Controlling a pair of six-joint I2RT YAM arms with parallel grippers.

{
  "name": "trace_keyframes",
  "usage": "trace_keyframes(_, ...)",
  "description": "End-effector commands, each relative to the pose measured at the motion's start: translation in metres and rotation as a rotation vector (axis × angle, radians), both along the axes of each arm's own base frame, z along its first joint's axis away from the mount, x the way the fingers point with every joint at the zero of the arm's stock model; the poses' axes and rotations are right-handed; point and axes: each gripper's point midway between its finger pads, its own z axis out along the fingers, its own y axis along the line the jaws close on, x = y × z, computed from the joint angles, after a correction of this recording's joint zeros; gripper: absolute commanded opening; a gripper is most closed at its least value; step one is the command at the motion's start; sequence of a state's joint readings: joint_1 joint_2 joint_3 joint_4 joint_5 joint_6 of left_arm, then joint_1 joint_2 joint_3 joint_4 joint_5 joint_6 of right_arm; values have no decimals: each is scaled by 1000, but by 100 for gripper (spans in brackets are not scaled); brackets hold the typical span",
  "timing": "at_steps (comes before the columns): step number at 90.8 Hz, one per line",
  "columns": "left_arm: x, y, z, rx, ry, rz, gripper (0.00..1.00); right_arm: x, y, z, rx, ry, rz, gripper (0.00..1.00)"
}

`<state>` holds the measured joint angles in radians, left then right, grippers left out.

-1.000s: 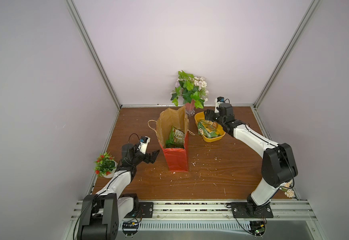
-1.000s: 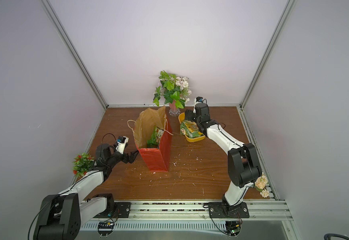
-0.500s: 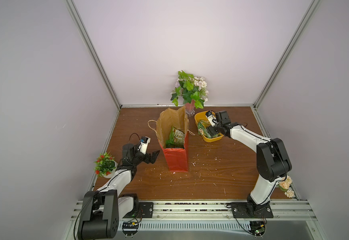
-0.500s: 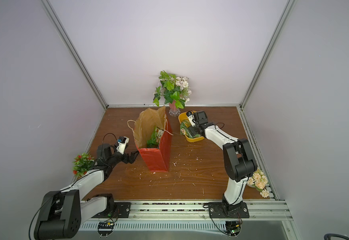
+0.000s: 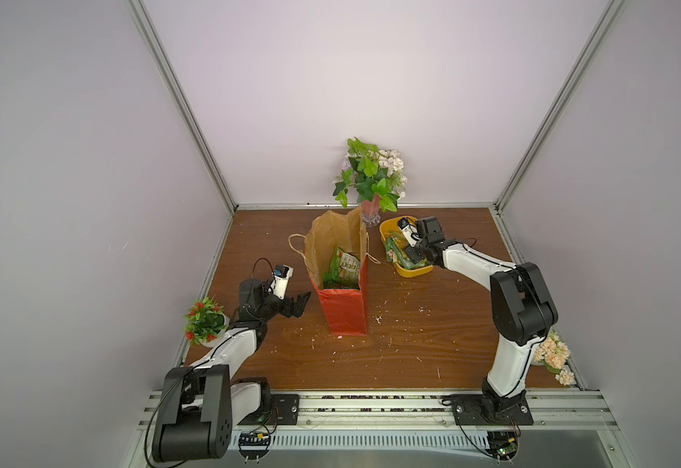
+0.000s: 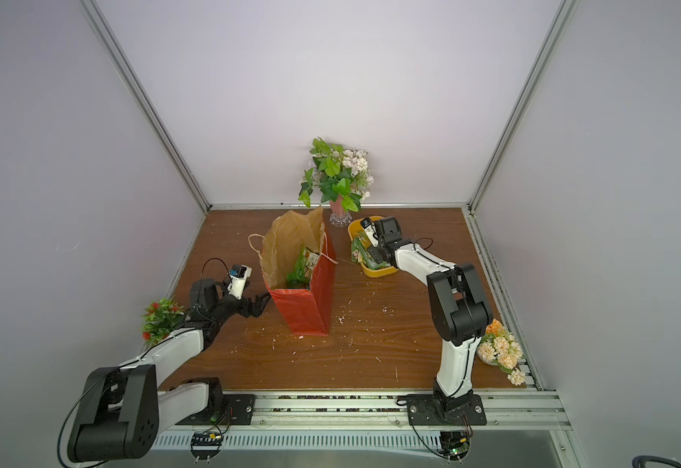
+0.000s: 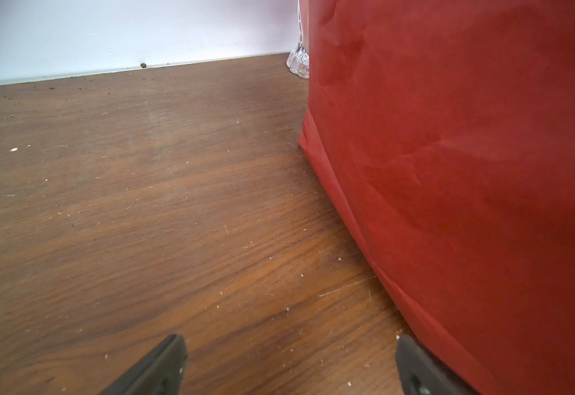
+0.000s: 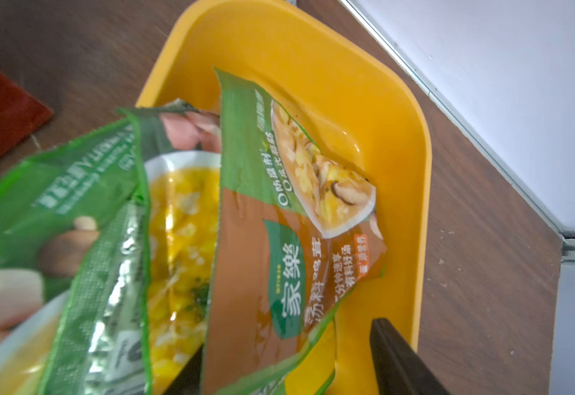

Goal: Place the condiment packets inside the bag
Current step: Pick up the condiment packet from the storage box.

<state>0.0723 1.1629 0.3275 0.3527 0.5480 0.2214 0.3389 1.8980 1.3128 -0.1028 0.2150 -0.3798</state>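
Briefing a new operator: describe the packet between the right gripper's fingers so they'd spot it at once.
Beside the tall red bag mid-table stands a yellow tub holding the condiment packets. The packet between the fingers of the right gripper is the only one with a brown panel; its neighbours show green instead.

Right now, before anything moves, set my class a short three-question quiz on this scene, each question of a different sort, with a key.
1. True or false: the bag lies flat on its side.
2. The right gripper straddles a packet that is: A in the tub; B in the bag; C in mid-air.
3. Fill in: the left gripper has its jaws ___.
Key: 1 false, it stands upright; 2 A; 3 open.
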Motion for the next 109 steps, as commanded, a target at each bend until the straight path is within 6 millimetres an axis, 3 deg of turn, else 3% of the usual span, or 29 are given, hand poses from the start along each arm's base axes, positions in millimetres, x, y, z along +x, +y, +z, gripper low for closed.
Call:
trace_keyframes(1,9,5,12,3,-33,18,98,18,-1,26,2,-97,-35,54)
trace_keyframes(28,8,5,12,4,-36,17,98,26,5,45,64,-156,-38,22)
trace_keyframes(41,8,6,13,6,-37,20,98,23,15,58,122,-186,1,0)
trace_keyframes(50,8,6,12,5,-37,19,98,22,14,81,177,-224,-15,0)
trace_keyframes(73,8,6,14,6,-41,22,98,2,11,168,373,-352,-68,0)
trace_keyframes(94,7,6,14,7,-43,21,98,-31,7,228,563,-393,-106,0)
trace_keyframes(109,7,5,14,7,-43,20,98,-70,6,270,714,-428,-86,0)
